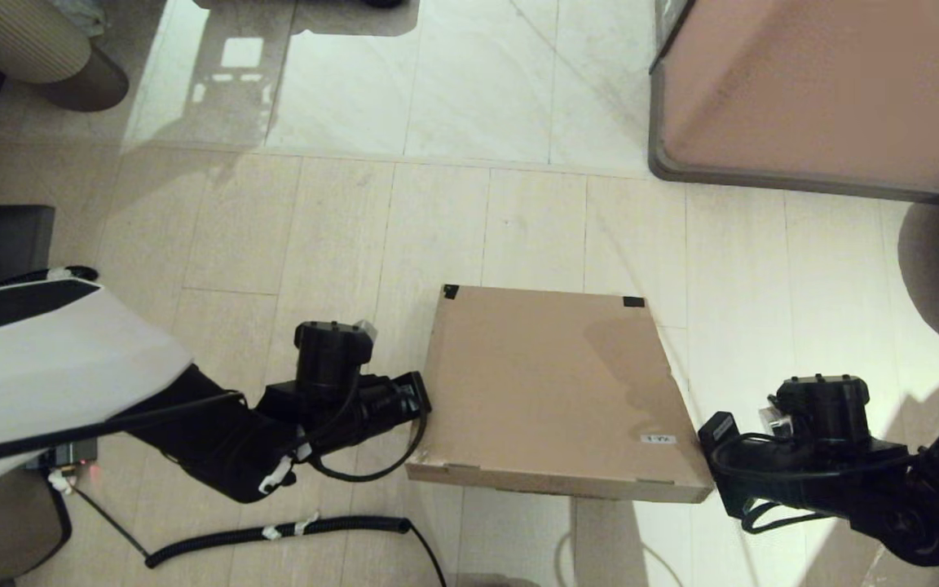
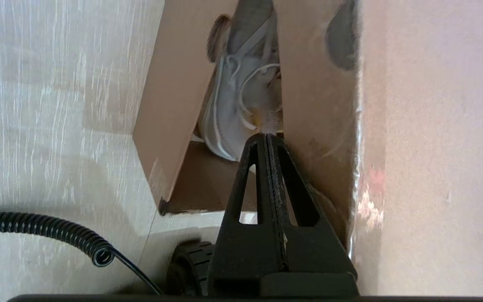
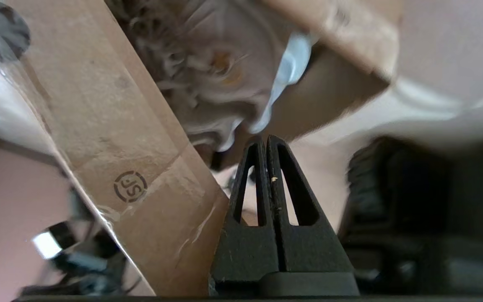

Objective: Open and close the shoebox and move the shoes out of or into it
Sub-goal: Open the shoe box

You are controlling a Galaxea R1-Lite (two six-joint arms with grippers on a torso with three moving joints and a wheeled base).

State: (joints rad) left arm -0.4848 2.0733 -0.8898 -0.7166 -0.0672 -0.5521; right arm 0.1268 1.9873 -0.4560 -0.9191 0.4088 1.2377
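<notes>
The plain brown cardboard shoebox (image 1: pixel 555 391) sits on the floor, lid part-raised over 2 white lace-up sneakers (image 2: pixel 235 109). Both grippers, left (image 2: pixel 266 136) and right (image 3: pixel 264 138), pinched shut on the lid's edges, flank it. Light, flexible lid; lift at front edge.

We count one shoebox (image 1: pixel 555 391) with two dark tape patches (image 1: pixel 451 291) and one white label (image 1: pixel 658 439), two grippers, one coiled cable (image 1: pixel 274 534), and two shoes (image 2: pixel 237 105) showing inside.

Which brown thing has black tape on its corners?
The shoebox lying between the two grippers. The big pinkish-brown block farther back has a grey rim instead, no tape.
</notes>
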